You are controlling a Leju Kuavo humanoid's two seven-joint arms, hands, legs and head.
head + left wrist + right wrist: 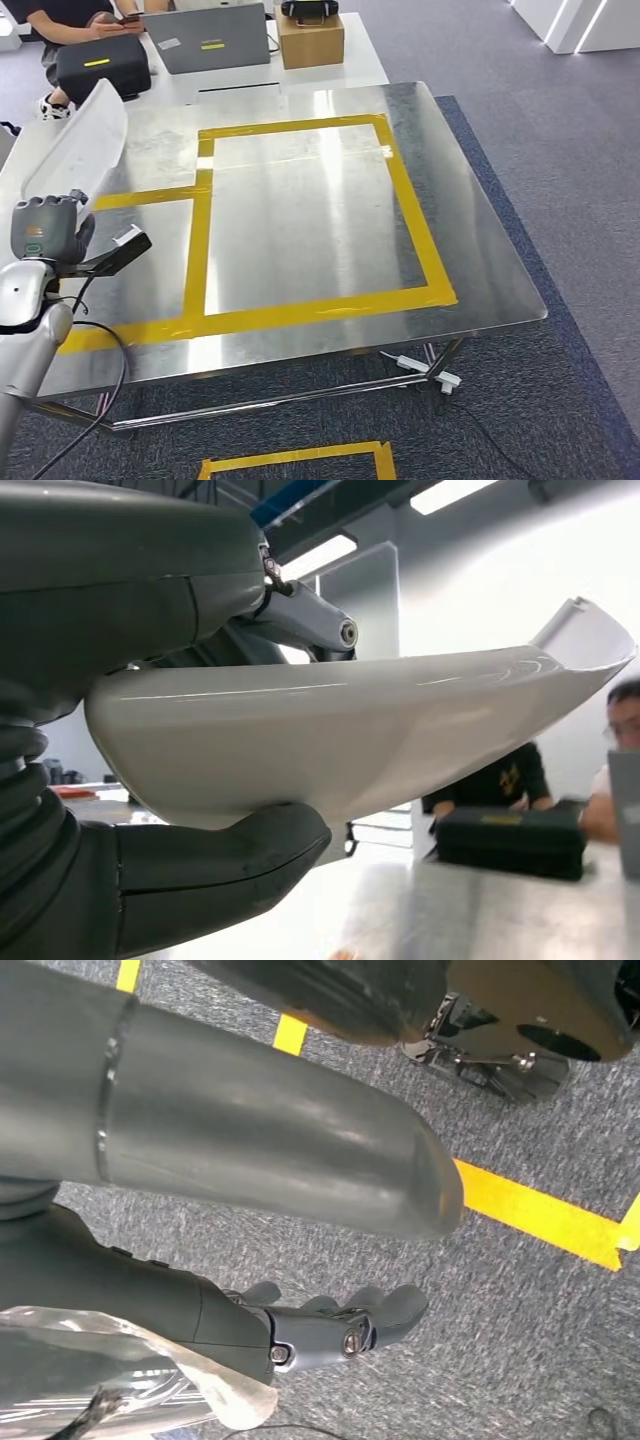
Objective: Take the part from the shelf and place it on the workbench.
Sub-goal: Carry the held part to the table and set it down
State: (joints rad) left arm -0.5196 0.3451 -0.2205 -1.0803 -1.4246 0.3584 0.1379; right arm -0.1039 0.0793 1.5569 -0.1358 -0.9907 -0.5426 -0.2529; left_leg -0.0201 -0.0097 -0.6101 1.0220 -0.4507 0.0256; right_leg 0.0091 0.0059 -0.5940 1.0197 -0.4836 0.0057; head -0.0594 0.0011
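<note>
The left hand (47,230) holds the part (79,145), a long white curved shell, over the left end of the steel desk (483,270). In the left wrist view the thick thumb (226,875) presses under the part (355,735) while the darker fingers (302,620) close over its upper face, so the shell is pinched between them. It looks lifted clear of the desk surface, not resting on it, though the gap is hard to judge from above.

The fetching seems done: the part is off its shelf and already at the desk (the yellow tape outline (302,315) marks rectangles on the metal, perhaps the target). What is left, I judge, is lowering the shell onto the surface and letting go.

The right hand (332,1330) hangs down over the grey carpet (528,1360), holding nothing, its fingers loosely extended and slightly apart.

A person (68,25) sits beyond the desk near a black case (102,62), a laptop (215,40) and a cardboard box (309,38).
</note>
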